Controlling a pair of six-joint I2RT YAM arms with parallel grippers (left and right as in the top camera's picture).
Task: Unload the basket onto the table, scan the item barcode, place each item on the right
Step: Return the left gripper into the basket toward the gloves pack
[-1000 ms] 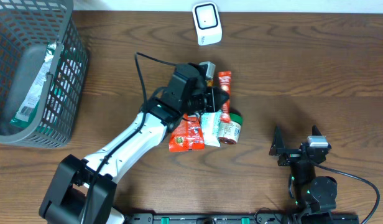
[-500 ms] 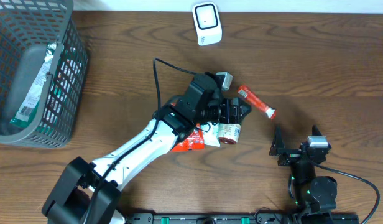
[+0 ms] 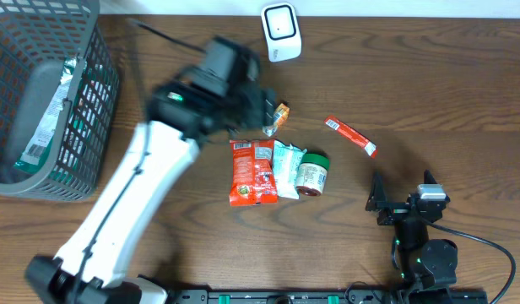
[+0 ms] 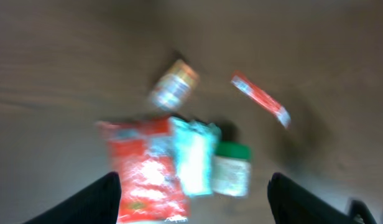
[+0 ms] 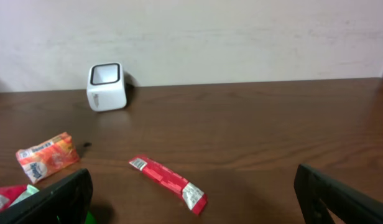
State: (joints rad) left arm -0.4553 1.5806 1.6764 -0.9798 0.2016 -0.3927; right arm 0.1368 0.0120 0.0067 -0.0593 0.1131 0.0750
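The worktop is carrying every item. A grey basket is standing at its left rear corner and is holding a green-and-white wrapper. The left arm is reaching from the front edge toward the rear centre and is appearing motion-blurred in the overhead view. The left claw is hanging spread above the item group, gripping nothing. The right arm is sitting at the front right, and the right claw is standing spread and empty, facing the rear. In the centre, a red pouch, a pale sachet and a green-lidded jar are lying side by side, each touching the next, with the pouch leftmost. The white scanner is standing at the rear edge. The red stick, the item for scanning, is lying flat and diagonal on bare wood to the right of the group, apart from the jar and well apart from the scanner. A small orange packet is lying just behind the pouch, beside the left claw.
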